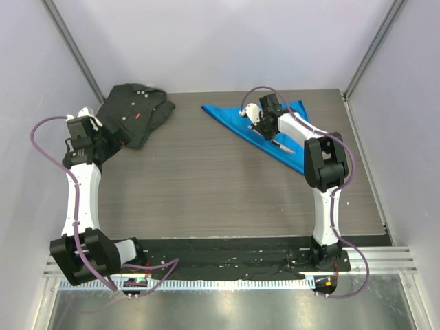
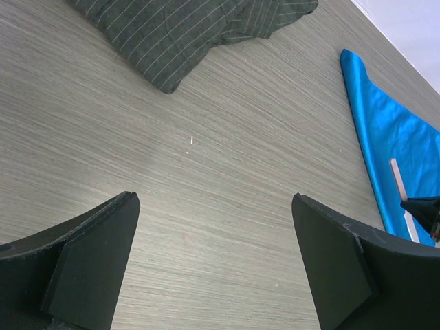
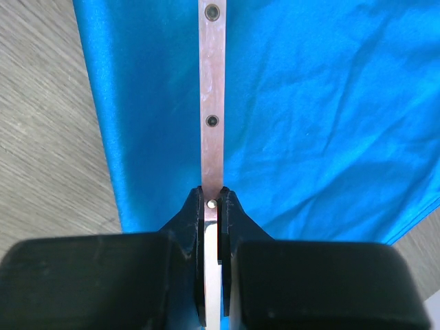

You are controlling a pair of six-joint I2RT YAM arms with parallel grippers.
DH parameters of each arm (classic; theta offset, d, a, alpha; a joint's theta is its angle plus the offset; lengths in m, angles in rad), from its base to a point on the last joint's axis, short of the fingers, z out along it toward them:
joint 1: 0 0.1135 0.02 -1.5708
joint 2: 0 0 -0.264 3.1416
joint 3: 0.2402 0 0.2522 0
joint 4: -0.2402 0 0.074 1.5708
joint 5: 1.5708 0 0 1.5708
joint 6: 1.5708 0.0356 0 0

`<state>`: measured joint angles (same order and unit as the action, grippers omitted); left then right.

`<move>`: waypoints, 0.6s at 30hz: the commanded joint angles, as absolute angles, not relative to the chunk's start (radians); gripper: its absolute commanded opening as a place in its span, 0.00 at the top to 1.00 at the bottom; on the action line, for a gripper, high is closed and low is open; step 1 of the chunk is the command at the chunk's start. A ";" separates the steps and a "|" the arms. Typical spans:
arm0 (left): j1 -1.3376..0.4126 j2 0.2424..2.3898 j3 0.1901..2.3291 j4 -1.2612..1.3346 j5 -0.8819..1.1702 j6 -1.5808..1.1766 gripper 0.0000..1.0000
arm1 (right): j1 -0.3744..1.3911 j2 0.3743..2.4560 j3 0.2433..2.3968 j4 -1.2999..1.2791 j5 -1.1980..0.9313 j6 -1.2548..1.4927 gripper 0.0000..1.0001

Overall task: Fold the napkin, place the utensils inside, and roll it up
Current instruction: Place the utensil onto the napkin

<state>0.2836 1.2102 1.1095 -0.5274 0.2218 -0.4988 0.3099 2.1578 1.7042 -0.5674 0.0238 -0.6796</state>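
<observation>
The bright blue napkin (image 1: 230,119) lies folded into a triangle at the far right of the table; it also shows in the left wrist view (image 2: 385,130) and the right wrist view (image 3: 323,103). The knife (image 3: 212,82) has a pale pinkish handle with rivets, and its silver blade (image 1: 283,146) points toward the near right. My right gripper (image 3: 212,199) (image 1: 265,128) is shut on the knife where handle meets blade, right over the napkin. My left gripper (image 2: 213,203) (image 1: 113,139) is open and empty above bare table at the far left.
A dark grey-black shirt (image 1: 134,113) lies crumpled at the far left corner, just beyond my left gripper; it also shows in the left wrist view (image 2: 192,34). Walls close in the table on three sides.
</observation>
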 commanded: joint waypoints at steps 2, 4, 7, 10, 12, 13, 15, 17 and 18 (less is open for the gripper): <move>0.288 1.213 1.103 -0.485 0.250 -0.515 0.00 | 0.307 2.151 1.717 -0.509 -0.028 -0.729 0.99; 0.290 1.215 1.103 -0.483 0.253 -0.517 0.00 | 0.308 2.152 1.703 -0.505 -0.025 -0.730 0.99; 0.290 1.218 1.101 -0.482 0.262 -0.520 0.00 | 0.307 2.154 1.687 -0.495 -0.017 -0.729 0.99; 0.288 1.220 1.100 -0.477 0.265 -0.522 0.00 | 0.307 2.157 1.678 -0.485 -0.005 -0.724 0.99; 0.290 1.216 1.100 -0.476 0.268 -0.522 0.00 | 0.307 2.155 1.672 -0.477 0.034 -0.716 0.99; 0.290 1.218 1.100 -0.476 0.268 -0.523 0.00 | 0.305 2.157 1.667 -0.474 0.037 -0.713 0.99; 0.288 1.216 1.098 -0.476 0.268 -0.525 0.00 | 0.304 2.158 1.664 -0.469 0.041 -0.707 0.99; 0.288 1.216 1.098 -0.474 0.267 -0.523 0.00 | 0.304 2.157 1.666 -0.469 0.040 -0.704 0.99; 0.290 1.216 1.098 -0.476 0.268 -0.523 0.00 | 0.304 2.157 1.663 -0.468 0.043 -0.698 0.99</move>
